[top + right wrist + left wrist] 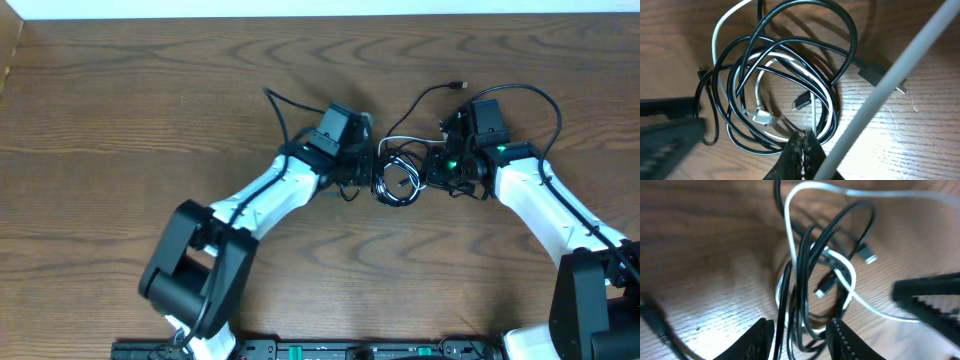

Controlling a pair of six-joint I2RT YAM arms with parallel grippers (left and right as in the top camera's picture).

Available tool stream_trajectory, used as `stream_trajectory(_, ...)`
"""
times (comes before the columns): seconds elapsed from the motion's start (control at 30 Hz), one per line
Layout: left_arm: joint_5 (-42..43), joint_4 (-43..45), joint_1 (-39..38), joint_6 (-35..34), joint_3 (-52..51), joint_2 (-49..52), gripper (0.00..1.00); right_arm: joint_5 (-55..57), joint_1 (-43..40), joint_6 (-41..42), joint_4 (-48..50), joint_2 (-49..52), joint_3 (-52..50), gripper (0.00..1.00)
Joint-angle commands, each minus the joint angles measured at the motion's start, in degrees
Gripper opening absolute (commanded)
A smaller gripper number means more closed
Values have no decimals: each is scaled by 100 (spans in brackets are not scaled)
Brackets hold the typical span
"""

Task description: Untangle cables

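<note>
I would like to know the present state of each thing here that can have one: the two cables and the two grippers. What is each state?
black cable: coiled in several loops, tangled with the white cable.
white cable: wound through the black loops, not yet freed.
left gripper: open, with black strands passing between its fingers.
right gripper: shut; whether it pinches a cord cannot be told.

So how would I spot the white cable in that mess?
On the wooden table, a small tangle of cables lies between the left arm and right arm. The white cable is its only pale strand, looped among coils of the black cable.
</note>
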Motion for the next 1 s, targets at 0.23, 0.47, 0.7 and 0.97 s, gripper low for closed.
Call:
stream_trajectory(0.23,-380,232,-164,442,15,697,7,-603,-52,-442,-76,-450,214,1)
stream_trajectory(0.47,-968,144,-162,444,-28,702,7,-669,-638,-468,-1169,-1298,1202,1)
stream_trajectory(0.7,-966,127,-133,439,-26,695,7,-1617,-1565,-885,-2573,-1482,2870,1)
stream_trajectory(0.97,-260,17,-48,487,-24,63,7,-1646,-1604,-1399,-3008,-1252,3134,49)
